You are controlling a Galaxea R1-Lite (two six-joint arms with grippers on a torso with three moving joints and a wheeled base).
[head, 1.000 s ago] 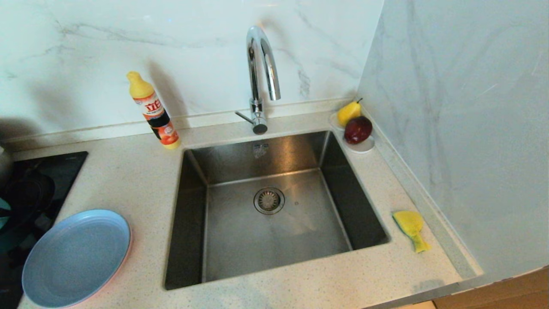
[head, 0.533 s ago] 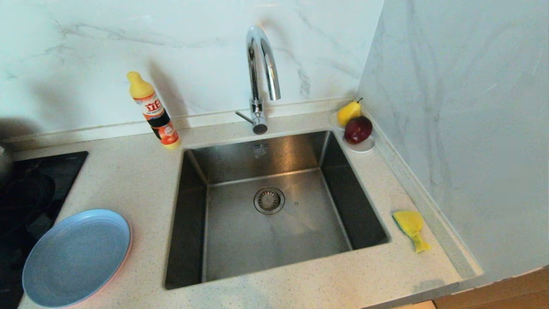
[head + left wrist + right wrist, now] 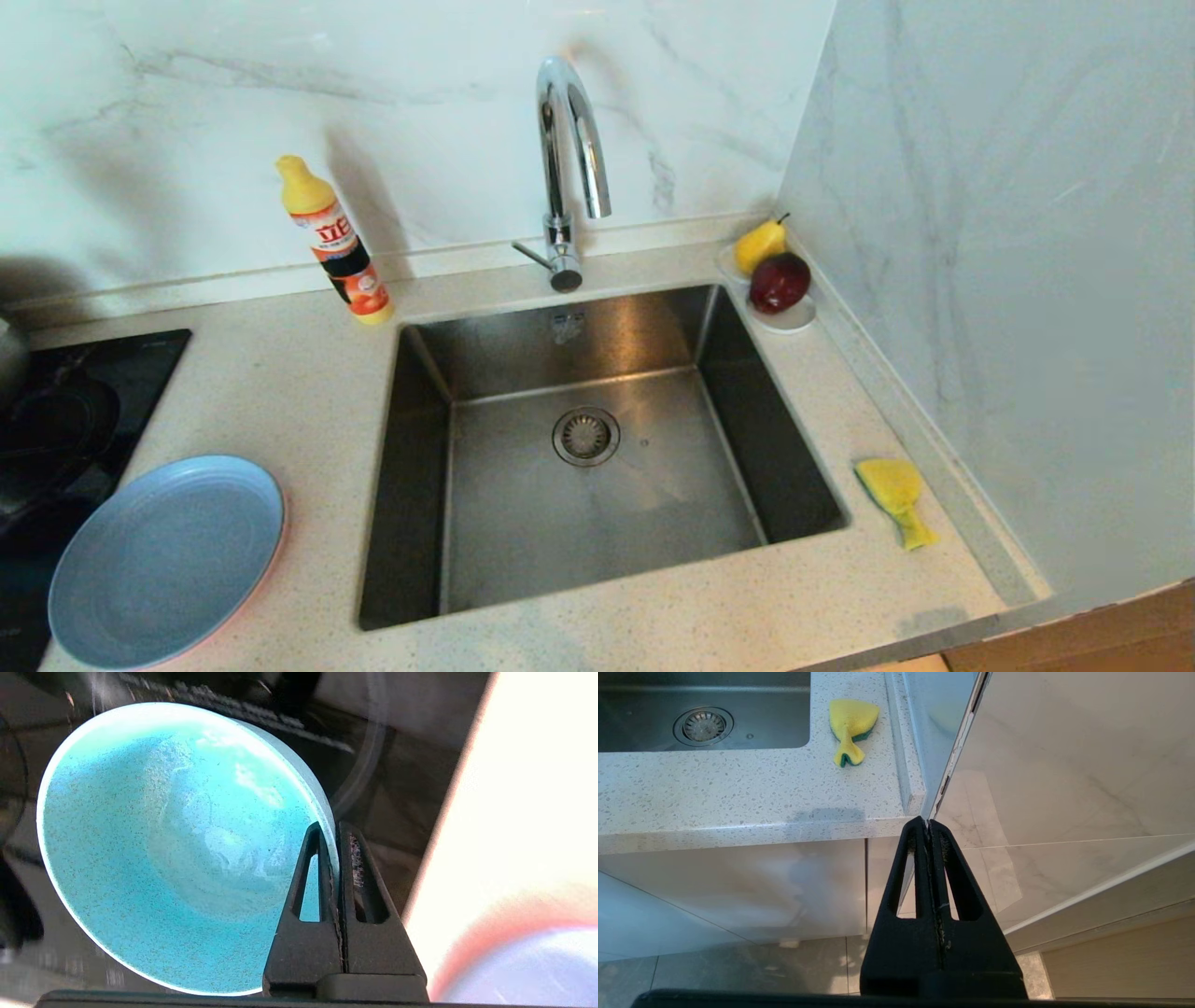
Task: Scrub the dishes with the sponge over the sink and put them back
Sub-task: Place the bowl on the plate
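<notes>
The left gripper (image 3: 336,833) pinched the teal bowl (image 3: 154,849) by its rim. The right gripper (image 3: 929,826) was closed with nothing in it, above the height of the counter top, in front of its edge. The sponge (image 3: 894,495) lay at the lower right of the head view, beside the sink (image 3: 597,467).

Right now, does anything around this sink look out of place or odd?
No. The sponge, lying on the counter right of the sink, is fish-shaped, with a tail at one end. Nothing looks spilled or broken.
</notes>
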